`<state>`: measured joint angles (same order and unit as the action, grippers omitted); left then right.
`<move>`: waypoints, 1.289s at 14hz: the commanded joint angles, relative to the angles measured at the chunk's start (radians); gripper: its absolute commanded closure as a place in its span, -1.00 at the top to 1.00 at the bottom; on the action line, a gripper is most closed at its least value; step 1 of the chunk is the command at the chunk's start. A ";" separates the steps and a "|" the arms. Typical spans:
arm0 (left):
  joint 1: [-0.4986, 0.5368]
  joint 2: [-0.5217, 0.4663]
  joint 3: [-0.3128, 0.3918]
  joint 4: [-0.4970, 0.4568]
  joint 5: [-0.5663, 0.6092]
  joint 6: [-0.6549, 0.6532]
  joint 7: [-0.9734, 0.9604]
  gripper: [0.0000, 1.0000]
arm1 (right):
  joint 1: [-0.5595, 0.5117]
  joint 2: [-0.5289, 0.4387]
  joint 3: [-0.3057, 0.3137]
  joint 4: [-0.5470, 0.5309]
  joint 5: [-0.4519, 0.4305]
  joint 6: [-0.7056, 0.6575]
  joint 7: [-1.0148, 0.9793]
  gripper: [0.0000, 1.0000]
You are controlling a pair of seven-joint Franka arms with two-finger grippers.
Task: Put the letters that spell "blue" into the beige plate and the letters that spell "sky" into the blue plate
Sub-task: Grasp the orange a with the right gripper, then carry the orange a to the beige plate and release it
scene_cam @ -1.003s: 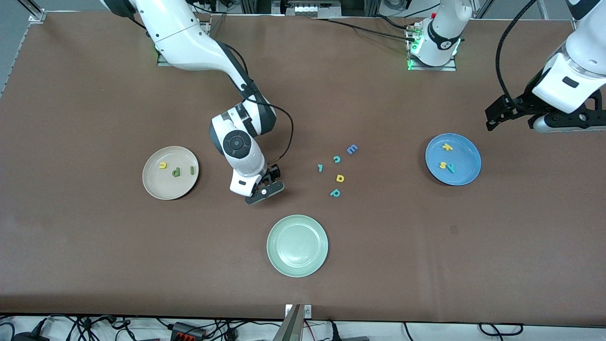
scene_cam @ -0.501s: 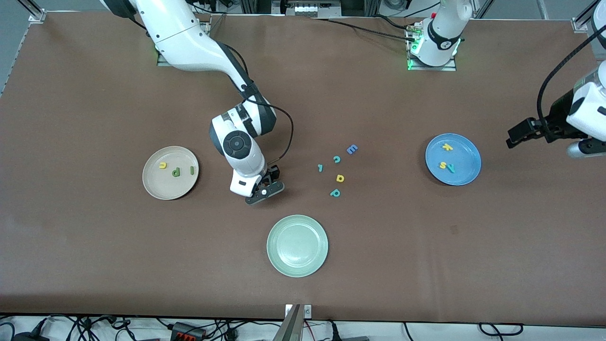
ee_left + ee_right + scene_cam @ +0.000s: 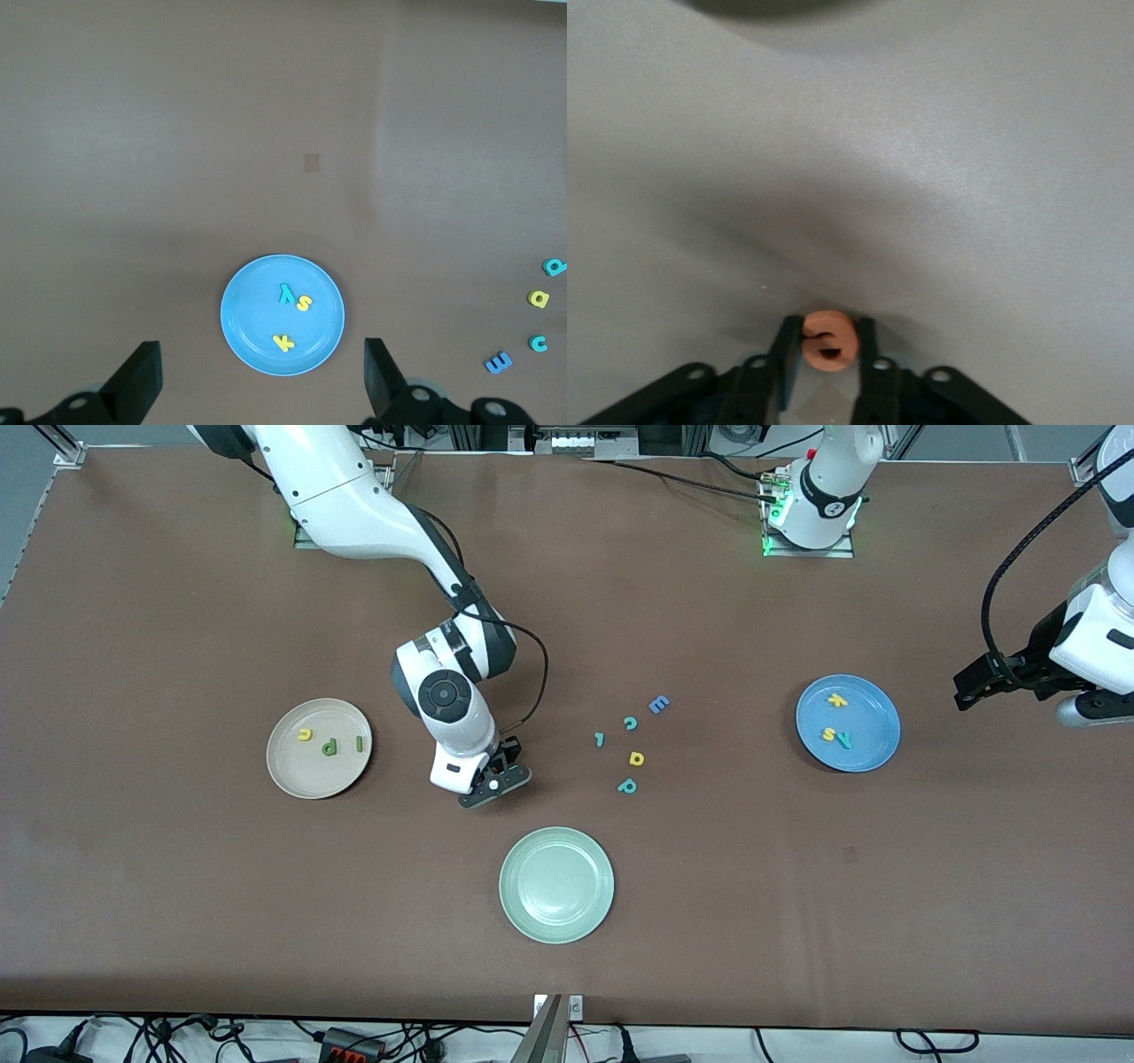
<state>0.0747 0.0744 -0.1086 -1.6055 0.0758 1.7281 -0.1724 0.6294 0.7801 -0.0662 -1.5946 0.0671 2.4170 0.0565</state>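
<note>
My right gripper [image 3: 496, 779] is down at the table between the beige plate [image 3: 310, 775] and the loose letters. In the right wrist view its fingers [image 3: 866, 328] press both sides of the orange e [image 3: 828, 343]. The beige plate holds the yellow u [image 3: 305, 734], green b [image 3: 329, 747] and green l [image 3: 360, 744]. On the blue plate [image 3: 873, 717] lie the yellow k [image 3: 836, 701], yellow s [image 3: 828, 734] and teal y [image 3: 844, 738]. My left gripper [image 3: 970, 686] hangs open over bare table beside the blue plate [image 3: 252, 319], at the left arm's end.
Loose letters lie mid-table: a blue E [image 3: 658, 705], teal c [image 3: 630, 724], small teal piece [image 3: 600, 739], yellow a [image 3: 636, 759] and teal p [image 3: 627, 786]. A pale green plate [image 3: 556, 884] sits nearer the front camera than my right gripper.
My left arm has drawn away from the blue plate toward its end of the table. My right gripper has stayed in place while its fingers closed on the orange e.
</note>
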 commanded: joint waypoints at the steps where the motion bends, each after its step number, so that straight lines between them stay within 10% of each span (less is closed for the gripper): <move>1: 0.002 0.005 -0.005 0.019 0.018 -0.012 0.007 1.00 | -0.008 0.013 0.002 0.010 -0.010 0.001 -0.020 -0.86; 9: 0.022 0.010 0.000 0.016 0.019 -0.010 0.008 1.00 | -0.129 -0.148 -0.009 -0.011 0.007 -0.203 0.003 -1.00; 18: -0.016 0.018 -0.008 0.038 0.030 -0.008 0.005 1.00 | -0.388 -0.375 -0.009 -0.369 0.000 -0.352 -0.020 -1.00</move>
<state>0.0728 0.0760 -0.1099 -1.5999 0.0797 1.7282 -0.1723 0.2890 0.4824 -0.0930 -1.8666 0.0690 2.0856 0.0531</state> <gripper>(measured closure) 0.000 0.727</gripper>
